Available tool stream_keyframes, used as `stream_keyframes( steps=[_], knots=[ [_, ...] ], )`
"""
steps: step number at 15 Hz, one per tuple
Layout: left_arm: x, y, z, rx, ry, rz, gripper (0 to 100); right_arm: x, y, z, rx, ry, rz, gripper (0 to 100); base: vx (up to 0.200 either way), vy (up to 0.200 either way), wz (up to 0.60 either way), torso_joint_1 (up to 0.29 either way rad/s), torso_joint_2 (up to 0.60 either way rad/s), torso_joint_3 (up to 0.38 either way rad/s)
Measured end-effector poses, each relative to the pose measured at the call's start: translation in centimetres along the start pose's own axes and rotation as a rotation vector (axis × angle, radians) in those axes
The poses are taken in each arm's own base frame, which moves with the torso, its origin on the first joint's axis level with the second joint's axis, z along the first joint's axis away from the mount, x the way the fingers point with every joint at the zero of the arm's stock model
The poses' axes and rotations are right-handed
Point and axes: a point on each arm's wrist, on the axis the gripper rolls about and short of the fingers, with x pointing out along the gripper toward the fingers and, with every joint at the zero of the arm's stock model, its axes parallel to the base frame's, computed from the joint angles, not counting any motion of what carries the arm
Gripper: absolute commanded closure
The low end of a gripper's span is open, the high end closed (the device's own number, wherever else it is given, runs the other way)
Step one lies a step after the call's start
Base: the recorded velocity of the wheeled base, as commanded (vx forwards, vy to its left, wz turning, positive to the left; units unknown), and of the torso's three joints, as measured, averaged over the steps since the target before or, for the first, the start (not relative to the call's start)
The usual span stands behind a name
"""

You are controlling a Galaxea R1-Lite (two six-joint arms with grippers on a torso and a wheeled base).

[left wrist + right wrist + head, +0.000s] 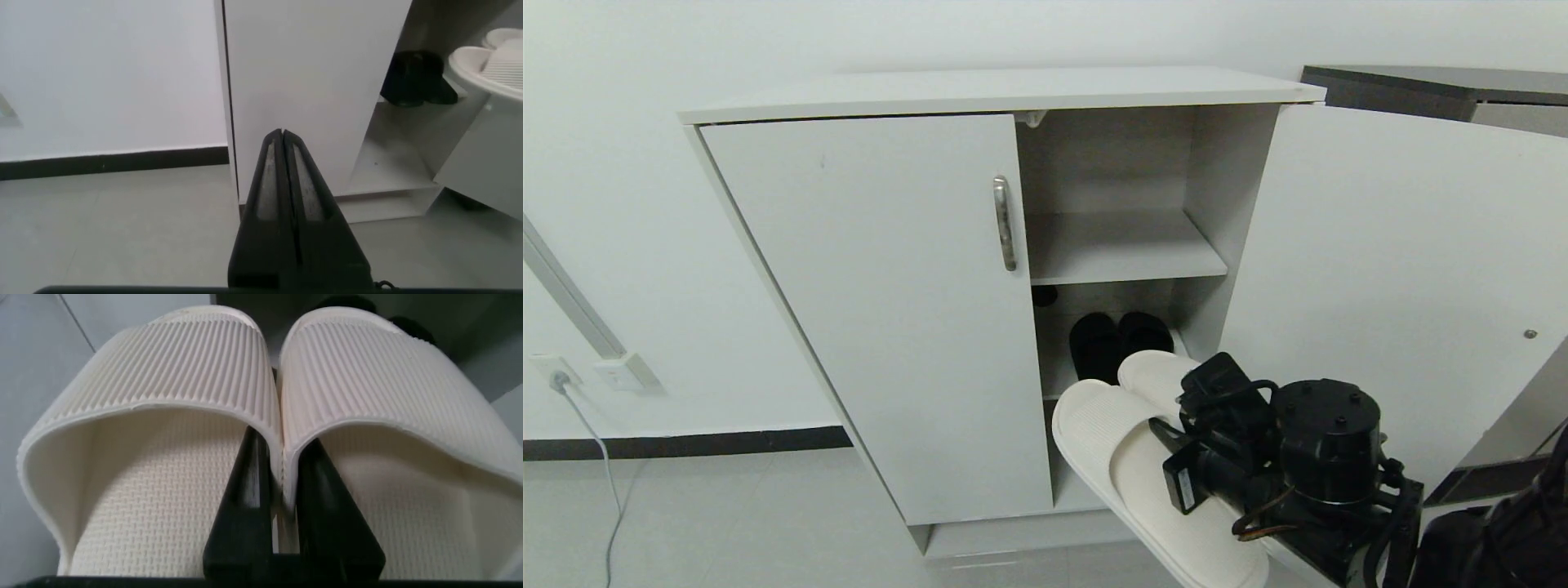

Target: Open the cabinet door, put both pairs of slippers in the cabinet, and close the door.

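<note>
R gripper (280, 457) is clamped on the touching inner edges of the cream-white slippers (1119, 457). The pair is held side by side, w/ ribbed straps and dimpled footbeds, toes toward the open right half of the white cabinet (980, 90), just outside the lower shelf (1055, 377) where the black slippers (1119, 343) sit. The right door (1380, 286) stands swung wide and the left door (874, 310) is shut w/ its metal handle (1005, 222), while L gripper (283, 188), fingers pressed together on nothing, hangs low near that door's foot.
</note>
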Motion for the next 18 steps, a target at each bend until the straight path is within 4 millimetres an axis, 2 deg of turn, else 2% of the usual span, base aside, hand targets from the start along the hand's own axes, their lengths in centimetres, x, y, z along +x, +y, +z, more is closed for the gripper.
stream_keyframes(
  steps=[2, 6, 9, 12, 14, 18],
  knots=[
    [0.0, 0.0, 0.0, 0.004, 0.001, -0.001, 100, 0.9, 1.2, 0.6, 0.051, 0.072, -0.112, 100, 0.0, 0.0, 0.0, 0.0, 0.0, 0.0],
    [0.0, 0.0, 0.0, 0.005, 0.001, 0.001, 100, 2.0, 3.0, 4.3, 0.12, 0.112, -0.268, 100, 0.0, 0.0, 0.0, 0.0, 0.0, 0.0],
    [0.0, 0.0, 0.0, 0.004, 0.001, 0.001, 100, 1.3, 3.9, 8.1, 0.16, 0.081, -0.344, 100, 0.0, 0.0, 0.0, 0.0, 0.0, 0.0],
    [0.0, 0.0, 0.0, 0.004, 0.001, 0.001, 100, -0.4, 4.4, 11.8, 0.196, 0.007, -0.339, 100, 0.0, 0.0, 0.0, 0.0, 0.0, 0.0],
    [0.0, 0.0, 0.0, 0.005, 0.001, 0.0, 100, -0.5, 4.0, 12.8, 0.187, -0.019, -0.359, 100, 0.0, 0.0, 0.0, 0.0, 0.0, 0.0],
    [0.0, 0.0, 0.0, 0.007, 0.001, 0.0, 100, 0.3, 3.8, 12.7, 0.182, -0.023, -0.388, 100, 0.0, 0.0, 0.0, 0.0, 0.0, 0.0]
  ],
)
